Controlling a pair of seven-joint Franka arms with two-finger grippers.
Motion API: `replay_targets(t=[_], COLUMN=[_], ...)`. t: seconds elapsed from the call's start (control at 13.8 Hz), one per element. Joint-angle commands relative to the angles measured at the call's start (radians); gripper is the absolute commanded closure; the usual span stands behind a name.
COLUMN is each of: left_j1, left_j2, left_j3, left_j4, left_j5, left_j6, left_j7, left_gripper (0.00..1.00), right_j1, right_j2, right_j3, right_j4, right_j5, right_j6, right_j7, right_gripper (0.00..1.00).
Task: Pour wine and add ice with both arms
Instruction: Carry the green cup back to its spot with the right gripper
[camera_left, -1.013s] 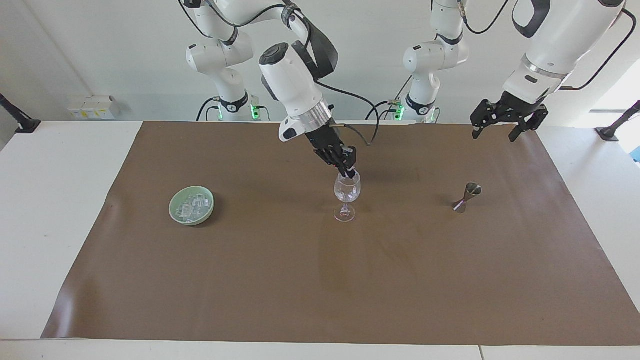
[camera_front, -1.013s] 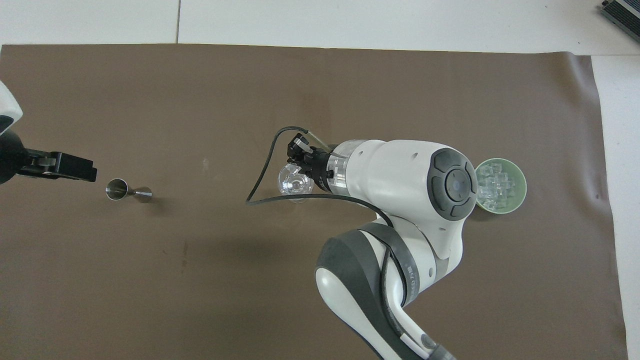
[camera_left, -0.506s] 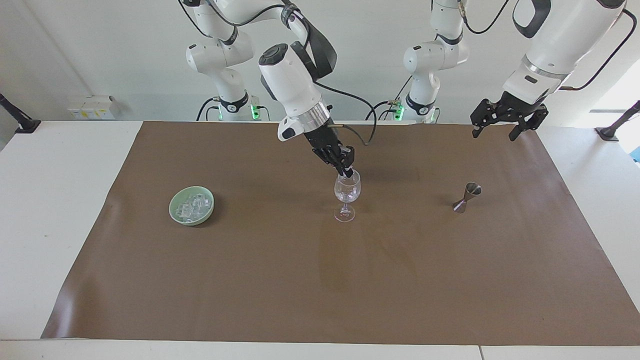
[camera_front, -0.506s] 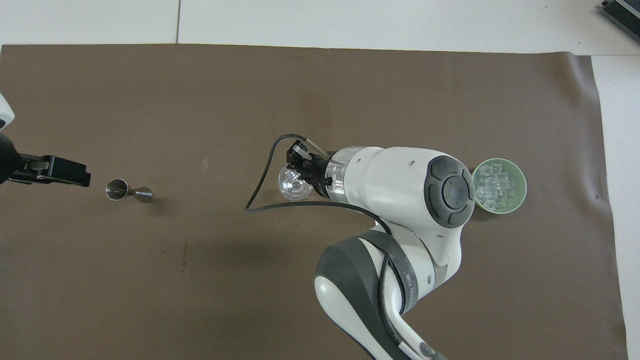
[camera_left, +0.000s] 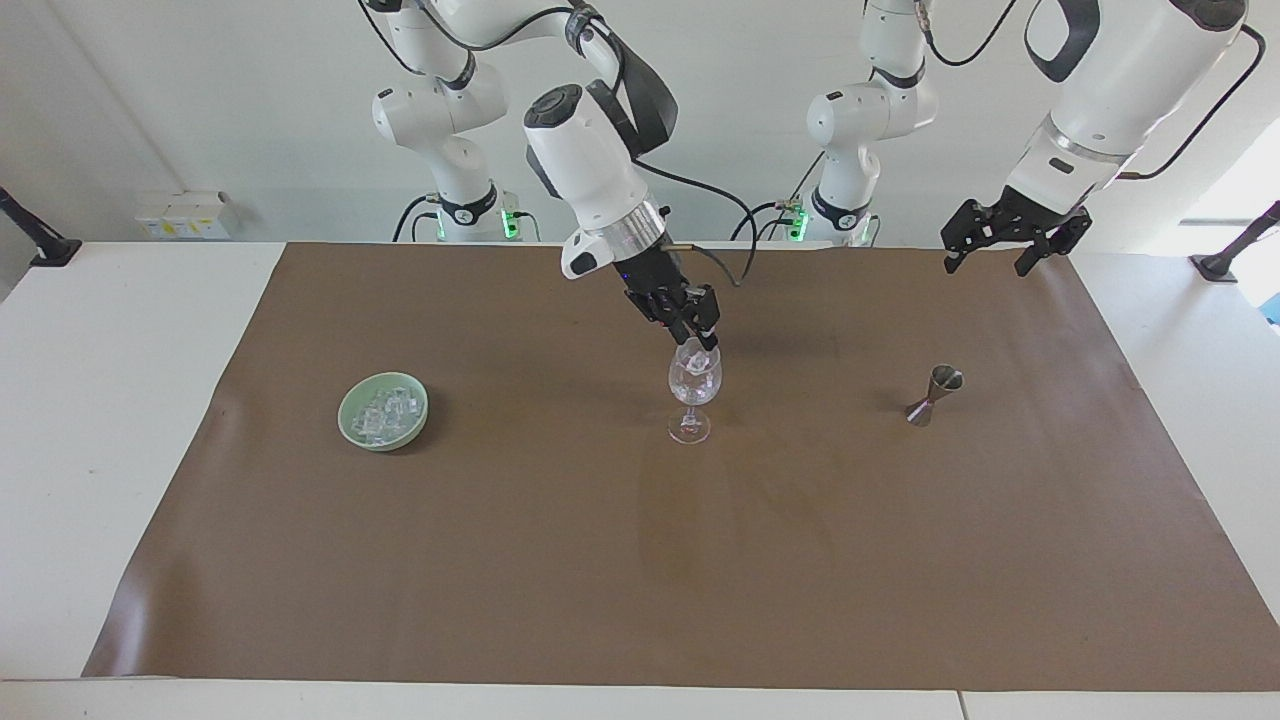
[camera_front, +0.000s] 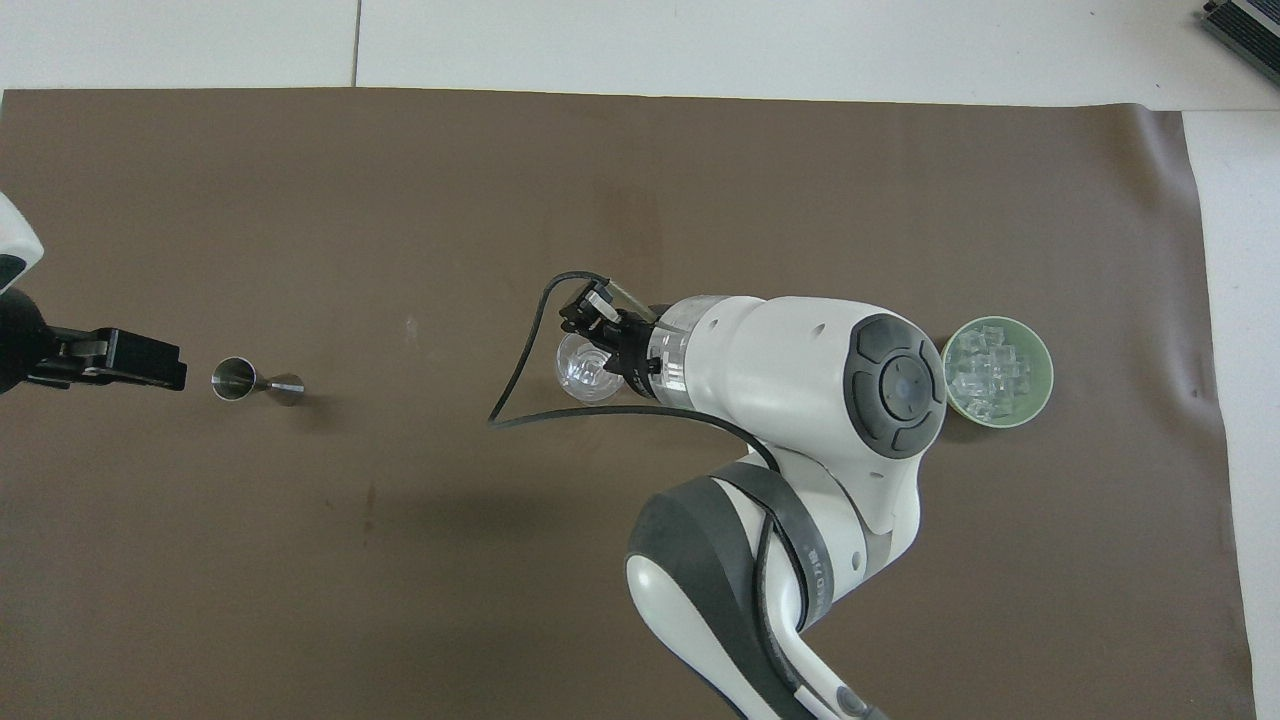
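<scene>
A clear stemmed glass (camera_left: 693, 388) (camera_front: 578, 372) stands mid-mat. My right gripper (camera_left: 699, 336) (camera_front: 592, 322) hangs just over its mouth, fingers open. One clear ice cube (camera_left: 698, 353) sits at the glass's mouth, right under the fingertips. The rest of the ice (camera_left: 386, 412) (camera_front: 990, 370) lies in a pale green bowl (camera_left: 347, 409) (camera_front: 1044, 378) toward the right arm's end. My left gripper (camera_left: 988, 262) (camera_front: 135, 358) waits open in the air over the mat's edge, above and beside a steel jigger (camera_left: 935, 394) (camera_front: 250, 381). No wine is in view.
A brown mat (camera_left: 640, 560) covers most of the white table (camera_left: 110, 400). The right arm's elbow and forearm (camera_front: 800, 420) hide the mat between the glass and the bowl in the overhead view. A cable (camera_front: 520, 390) loops beside the glass.
My right gripper stayed at the glass's mouth and its fingers parted; a cube now shows at the rim. The left gripper barely shifted.
</scene>
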Motion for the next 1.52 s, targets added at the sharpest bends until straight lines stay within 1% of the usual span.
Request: replay_targets(t=[0.0,0.14,0.22,0.29,0.36,0.43,0.58,0.8,1.01,1.3,1.45], left_j1=[0.003,-0.017,-0.063,-0.124,-0.143,-0.142,-0.137,-0.132,-0.129,-0.160,-0.201], left_j2=[-0.033,-0.035,-0.035,-0.033,-0.033,-0.033,-0.033,-0.033,-0.032,-0.035,-0.038], left_j3=[0.002,0.014,0.058,0.125,0.158,0.160,0.160,0.160,0.160,0.166,0.177], left_j4=[-0.035,-0.039,-0.039,-0.039,-0.039,-0.036,-0.038,-0.038,-0.038,-0.041,-0.052], left_j5=[0.014,0.013,0.013,0.013,0.013,0.013,0.008,0.004,0.004,0.004,0.004], left_j6=[0.006,0.006,0.007,0.007,0.007,0.010,0.015,0.026,0.027,0.024,0.023], left_j7=[-0.009,-0.017,-0.017,-0.017,-0.013,-0.005,-0.003,-0.017,-0.016,-0.014,-0.014], left_gripper=[0.00,0.00,0.00,0.00,0.00,0.00,0.00,0.00,0.00,0.00,0.00], right_j1=[0.002,0.002,0.000,-0.001,-0.009,-0.015,-0.055,-0.124,-0.187,-0.277,-0.332], right_j2=[-0.026,-0.026,-0.026,-0.026,-0.038,-0.055,-0.094,-0.166,-0.229,-0.291,-0.325], right_j3=[-0.001,-0.001,-0.003,-0.004,-0.007,-0.009,-0.010,-0.010,-0.010,-0.010,-0.013], right_j4=[-0.030,-0.030,-0.030,-0.029,-0.030,-0.030,-0.030,-0.030,-0.030,-0.024,-0.019], right_j5=[-0.012,-0.012,-0.012,-0.014,-0.014,-0.014,-0.050,-0.165,-0.251,-0.324,-0.327], right_j6=[0.018,0.018,0.016,0.013,0.004,-0.011,-0.098,-0.290,-0.444,-0.565,-0.593], right_j7=[0.001,-0.001,-0.001,-0.004,-0.008,-0.012,-0.027,-0.117,-0.205,-0.350,-0.482], right_gripper=[0.00,0.00,0.00,0.00,0.00,0.00,0.00,0.00,0.00,0.00,0.00])
